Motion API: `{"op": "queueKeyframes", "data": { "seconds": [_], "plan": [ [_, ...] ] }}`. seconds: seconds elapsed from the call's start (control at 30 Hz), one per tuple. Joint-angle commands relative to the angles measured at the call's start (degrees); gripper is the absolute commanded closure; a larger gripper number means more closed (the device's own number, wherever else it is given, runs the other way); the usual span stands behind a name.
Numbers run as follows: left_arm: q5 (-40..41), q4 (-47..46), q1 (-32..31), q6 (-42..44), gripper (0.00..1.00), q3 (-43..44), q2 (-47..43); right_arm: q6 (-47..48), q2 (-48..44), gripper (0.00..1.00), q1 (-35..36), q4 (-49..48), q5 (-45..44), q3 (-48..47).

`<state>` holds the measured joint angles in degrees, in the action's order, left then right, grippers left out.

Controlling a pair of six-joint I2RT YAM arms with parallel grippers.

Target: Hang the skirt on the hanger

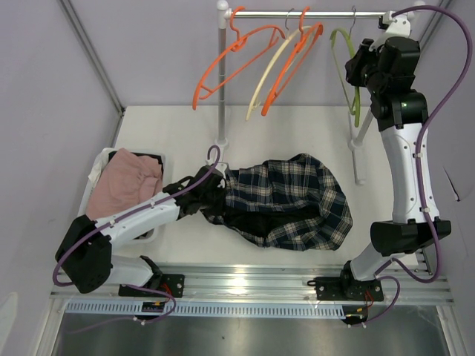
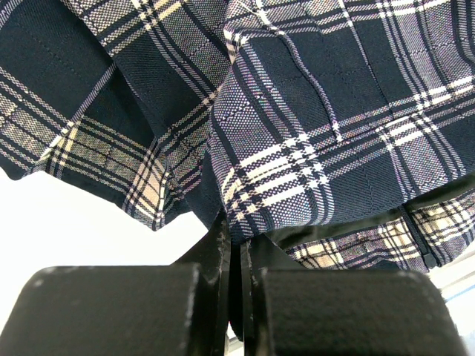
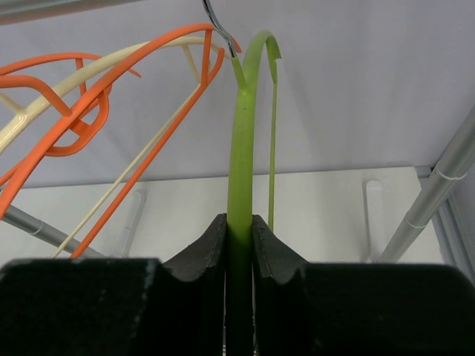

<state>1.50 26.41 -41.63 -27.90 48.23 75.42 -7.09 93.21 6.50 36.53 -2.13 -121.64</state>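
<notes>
Pale grey walls [image 1: 148, 44] close in the space on the left, right and far sides. A metal post [image 1: 93, 59] runs slantwise down the left one. The white table [image 1: 297, 126] fills the floor of the top view, and a ribbed metal strip [image 1: 252, 282] runs along its near edge where the two arms are bolted.

A clothes rail [image 1: 319, 13] stands at the far side of the table. Its upright pole [image 1: 220, 81] rises left of centre, and its bar runs across the top.

The skirt [image 1: 289, 204], dark blue plaid with white and cream lines, lies crumpled on the middle of the table, off any hanger. To its left, at the table's edge, sits a white basket [image 1: 100, 159] with a pink cloth [image 1: 126, 185] bundled inside.

Four hangers are on the bar: an orange hanger [image 1: 223, 67] furthest left, then a cream hanger [image 1: 271, 74] crossing a second orange hanger [image 1: 293, 63], and a green hanger [image 1: 349, 74] furthest right.

The right gripper [image 3: 239, 230] is raised to the bar, its fingers pressed onto the green hanger's arm, which runs up between them. The left gripper [image 2: 236, 237] lies low at the skirt's left edge, fingers almost together and pinching the plaid cloth.
</notes>
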Motion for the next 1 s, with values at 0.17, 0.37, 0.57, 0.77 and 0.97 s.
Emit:
{"op": "queueKeyframes", "data": {
  "seconds": [0.17,0.37,0.57,0.77,0.97],
  "plan": [
    [0.7,0.8,-0.1,1.4,1.00,2.2,-1.1,-0.8,-3.4,1.00,-0.3,-8.5,-0.2,-0.4],
    [0.8,0.8,-0.1,1.6,1.00,2.4,-0.8,-1.1,-5.7,1.00,-0.3,-11.9,-1.2,2.9],
    [0.4,0.2,-0.1,1.5,1.00,2.5,-0.4,-2.2,-10.7,1.00,-0.3,-12.5,-1.8,9.0],
    [0.0,0.0,-0.1,1.6,1.00,2.7,0.3,-4.3,-15.9,1.00,-0.4,-9.3,-3.5,14.8],
    [-0.3,-0.4,-0.1,1.4,1.00,3.3,1.1,-8.2,-25.0,1.00,-0.4,-6.7,1.1,24.6]
  ]
}}
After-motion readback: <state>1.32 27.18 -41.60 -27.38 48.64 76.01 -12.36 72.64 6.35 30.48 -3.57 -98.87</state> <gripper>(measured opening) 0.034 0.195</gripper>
